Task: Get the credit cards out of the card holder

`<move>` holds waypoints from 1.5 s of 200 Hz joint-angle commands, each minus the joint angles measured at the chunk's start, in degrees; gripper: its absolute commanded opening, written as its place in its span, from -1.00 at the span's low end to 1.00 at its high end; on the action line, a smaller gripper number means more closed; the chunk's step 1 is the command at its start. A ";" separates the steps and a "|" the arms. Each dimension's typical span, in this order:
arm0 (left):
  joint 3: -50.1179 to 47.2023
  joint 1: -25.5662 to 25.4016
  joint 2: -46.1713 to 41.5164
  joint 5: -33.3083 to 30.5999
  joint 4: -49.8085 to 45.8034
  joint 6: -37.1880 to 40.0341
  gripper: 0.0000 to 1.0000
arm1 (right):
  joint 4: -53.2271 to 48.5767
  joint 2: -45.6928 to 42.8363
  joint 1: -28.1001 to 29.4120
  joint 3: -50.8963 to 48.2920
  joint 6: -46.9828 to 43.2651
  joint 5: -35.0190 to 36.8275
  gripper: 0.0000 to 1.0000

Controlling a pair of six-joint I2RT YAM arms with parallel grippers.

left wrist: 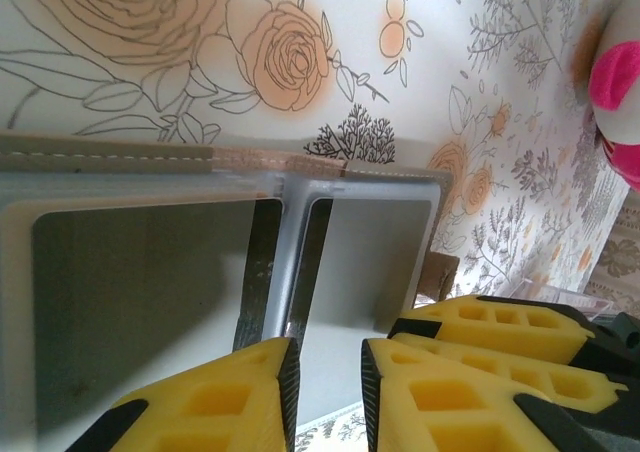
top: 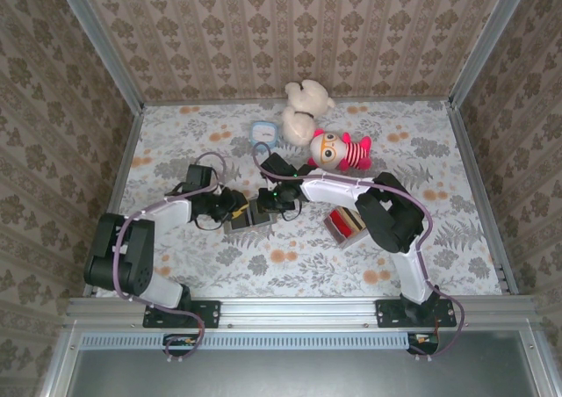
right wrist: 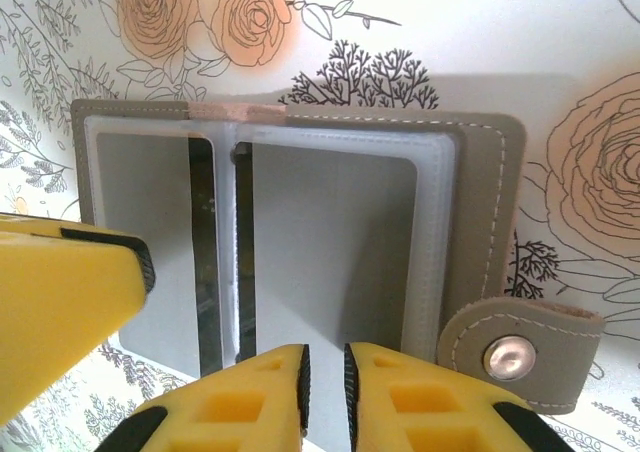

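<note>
White plush bear [top: 305, 107] touching pink-striped doll [top: 338, 150], light blue box [top: 262, 133] beside them, tray of red blocks [top: 345, 224], floral tablecloth [top: 457, 177]

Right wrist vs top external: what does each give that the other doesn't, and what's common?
Right wrist: close detail of the card holder, namely its clear pocket windows, the stitching and the snap tab with a metal stud. The right gripper has its fingers close together at the holder's edge.
Top external: the wider layout, with the white plush bear, striped doll, light blue box and grey tray.
Shared: the holder lying open on the floral table, with the right gripper at it.
</note>
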 commanded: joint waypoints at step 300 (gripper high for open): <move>5.69 -1.37 7.74 -2.15 -10.11 13.63 -0.50 | 0.04 -0.91 -2.17 -1.12 0.83 1.29 -0.65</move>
